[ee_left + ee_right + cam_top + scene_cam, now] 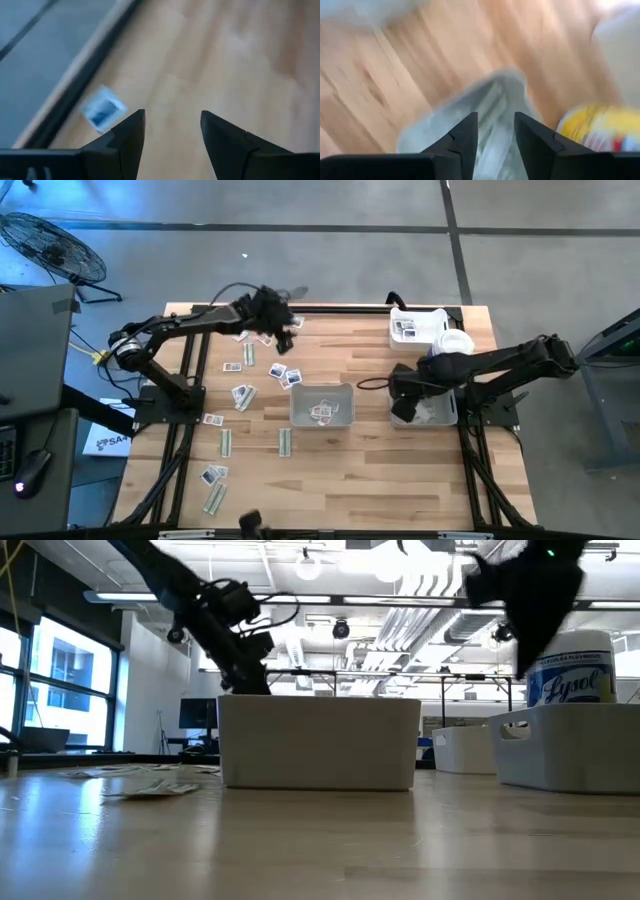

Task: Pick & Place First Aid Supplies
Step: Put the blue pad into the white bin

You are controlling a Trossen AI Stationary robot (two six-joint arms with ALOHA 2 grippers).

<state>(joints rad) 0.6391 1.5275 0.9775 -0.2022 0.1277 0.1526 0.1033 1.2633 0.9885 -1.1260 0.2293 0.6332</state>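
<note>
Sorting is lagging: a few packets (pixel 322 413) are sitting in the centre tray (pixel 322 393), many lying across the worktop (pixel 380 470). Left tool (pixel 283 330) is hovering spread; right tool (pixel 403 408) is parting over the right tray (pixel 437 416).

counts, top-down:
- arms: 2, one claw each: left claw (pixel 172 117), right claw (pixel 495 120).
- trays: 3. grey tray (pixel 345 392) mid-surface, second grey tray (pixel 440 416) at 3 o'clock of it, white tray (pixel 432 315) at 1 o'clock.
- bottle (pixel 456 341): 1, white round lid, between the white tray and the second grey tray.
- long strips: 5 loose. strip a (pixel 226 442), strip b (pixel 285 441), strip c (pixel 214 498), strip d, strip e, all around 7-10 o'clock.
- square packets: roughly 9 loose around 9-11 o'clock, e.g. packet (pixel 232 366); those by the left arm's tip too clustered for an exact count.
- packets in the mid tray (pixel 322 412): about 2, can't separate them.
- printed packet in the white tray (pixel 405 329): at least 1.
</note>
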